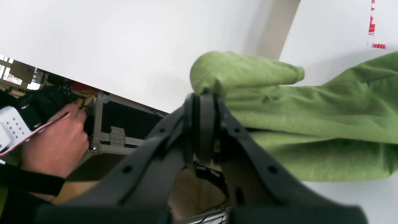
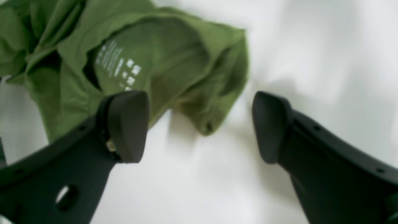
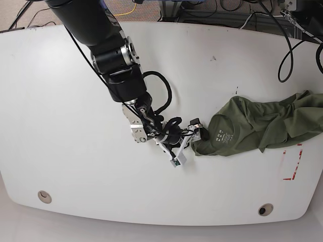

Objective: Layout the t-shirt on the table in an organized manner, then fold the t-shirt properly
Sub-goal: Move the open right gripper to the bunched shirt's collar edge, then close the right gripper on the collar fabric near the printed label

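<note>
The olive-green t-shirt [image 3: 252, 126] lies crumpled on the right side of the white table [image 3: 75, 101], collar and printed label toward the middle, the rest trailing to the right edge of the base view. My right gripper [image 2: 199, 124] is open, low over the table, just short of the collar edge [image 2: 205, 124]; the label [image 2: 119, 67] shows beyond its left finger. In the base view the right gripper [image 3: 191, 137] sits at the shirt's left tip. My left gripper [image 1: 203, 96] is shut on a bunched fold of the t-shirt [image 1: 311, 118], lifted near the table's edge; it is out of the base view.
Red tape marks [image 3: 292, 169] lie at the front right of the table, with two round grommets [image 3: 44, 195] [image 3: 265, 208] near the front edge. Cables [image 3: 287, 50] hang over the back right. Beyond the table edge the left wrist view shows a person's hand [image 1: 53, 143] and a metal-edged case [image 1: 124, 127].
</note>
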### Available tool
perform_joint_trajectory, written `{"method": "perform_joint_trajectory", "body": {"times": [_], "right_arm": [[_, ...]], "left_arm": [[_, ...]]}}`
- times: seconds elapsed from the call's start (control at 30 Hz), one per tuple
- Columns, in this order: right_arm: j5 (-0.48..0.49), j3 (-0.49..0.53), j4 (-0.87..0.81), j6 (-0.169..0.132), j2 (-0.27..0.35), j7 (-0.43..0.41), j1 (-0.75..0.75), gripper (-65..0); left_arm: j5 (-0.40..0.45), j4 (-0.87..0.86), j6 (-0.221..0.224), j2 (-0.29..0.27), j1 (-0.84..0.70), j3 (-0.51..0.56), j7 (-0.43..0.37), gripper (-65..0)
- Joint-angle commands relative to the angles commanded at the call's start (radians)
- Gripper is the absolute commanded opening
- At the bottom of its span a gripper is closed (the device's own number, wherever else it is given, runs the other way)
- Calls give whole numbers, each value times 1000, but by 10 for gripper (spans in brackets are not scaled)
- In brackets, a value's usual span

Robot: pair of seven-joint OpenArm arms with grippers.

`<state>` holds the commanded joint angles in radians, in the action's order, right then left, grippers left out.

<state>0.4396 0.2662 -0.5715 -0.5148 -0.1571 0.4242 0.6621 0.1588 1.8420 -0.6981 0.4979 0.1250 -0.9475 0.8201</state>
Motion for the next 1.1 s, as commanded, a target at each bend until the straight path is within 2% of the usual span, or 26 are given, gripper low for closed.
{"method": "perform_joint_trajectory", "body": {"times": [0.1,0.27,0.63,0.73,0.93,1.1], "right_arm": [[51,31,0,3,0,0,-6,-163],[69,84,0,5,0,-17,-15,-271],[69,106,-2,2,0,-38,-18,-636],[71,104,-48,3,0,-28,-21,-645],[68,104,-199,9,0,46,-69,-650],[69,104,-308,12,24,110,-104,-650]], "left_arm": [[0,0,0,0,0,0,0,-647],[0,2,0,0,0,0,0,-647],[0,0,0,0,0,0,0,-647],[0,-2,0,0,0,0,0,-647],[0,-2,0,-14,0,2,0,-647],[0,0,0,-18,0,2,0,-647]]}}
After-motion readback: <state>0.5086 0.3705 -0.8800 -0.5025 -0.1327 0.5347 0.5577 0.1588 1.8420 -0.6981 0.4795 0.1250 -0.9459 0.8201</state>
